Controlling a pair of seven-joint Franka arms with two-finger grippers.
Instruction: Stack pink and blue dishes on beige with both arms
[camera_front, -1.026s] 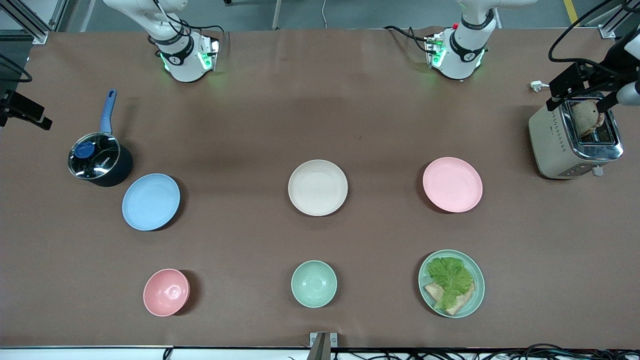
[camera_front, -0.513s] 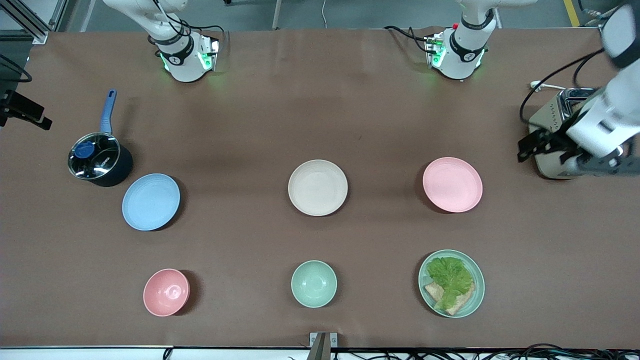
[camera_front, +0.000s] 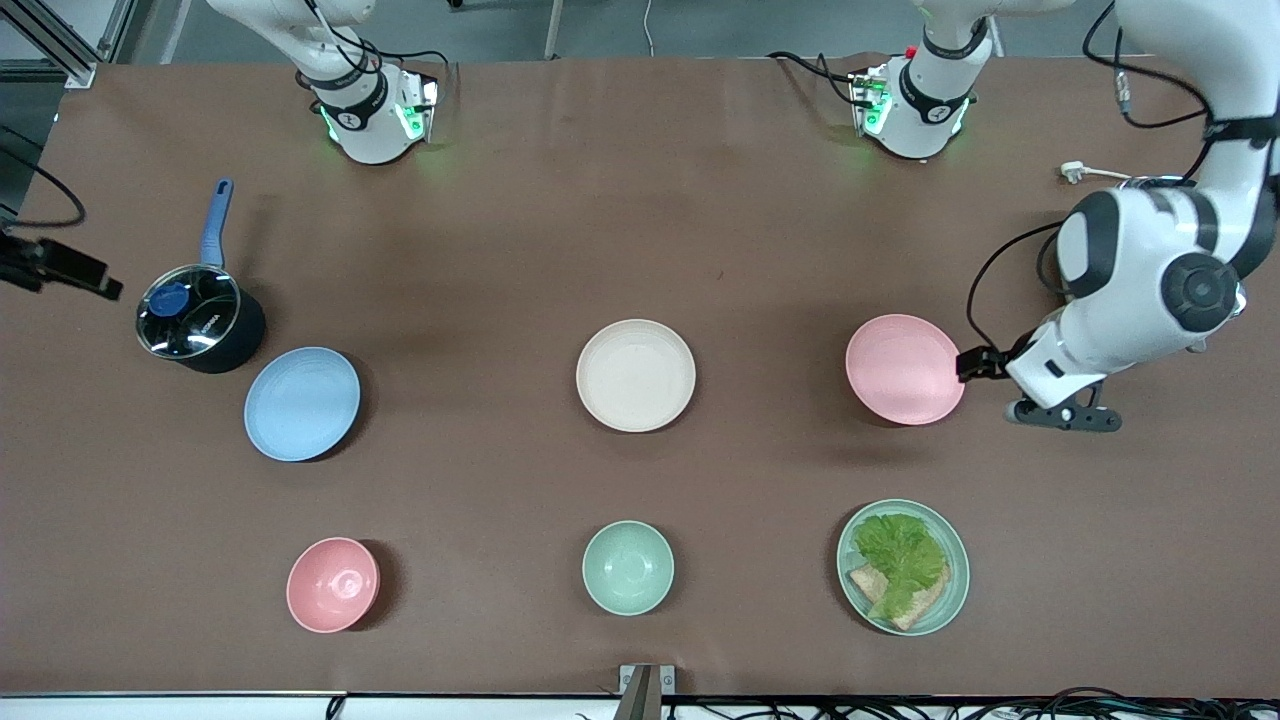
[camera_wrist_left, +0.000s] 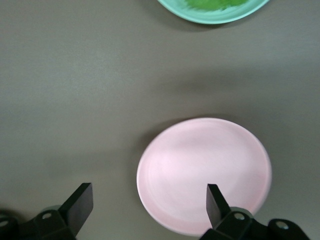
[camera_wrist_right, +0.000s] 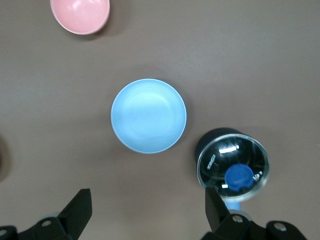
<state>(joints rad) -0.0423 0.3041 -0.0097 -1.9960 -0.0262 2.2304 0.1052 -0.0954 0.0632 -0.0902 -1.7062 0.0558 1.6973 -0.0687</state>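
Pink plate (camera_front: 905, 368) lies flat just beside the left gripper (camera_wrist_left: 150, 205), fingers spread wide, holding nothing. Blue plate (camera_wrist_right: 148, 122) sits under the right gripper (camera_wrist_right: 149, 207), also spread apart. Beige plate (camera_front: 635, 375) waits between them.

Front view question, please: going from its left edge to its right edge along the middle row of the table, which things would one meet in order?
Lidded saucepan → blue plate → beige plate → pink plate → left gripper, open over the table beside the pink plate.
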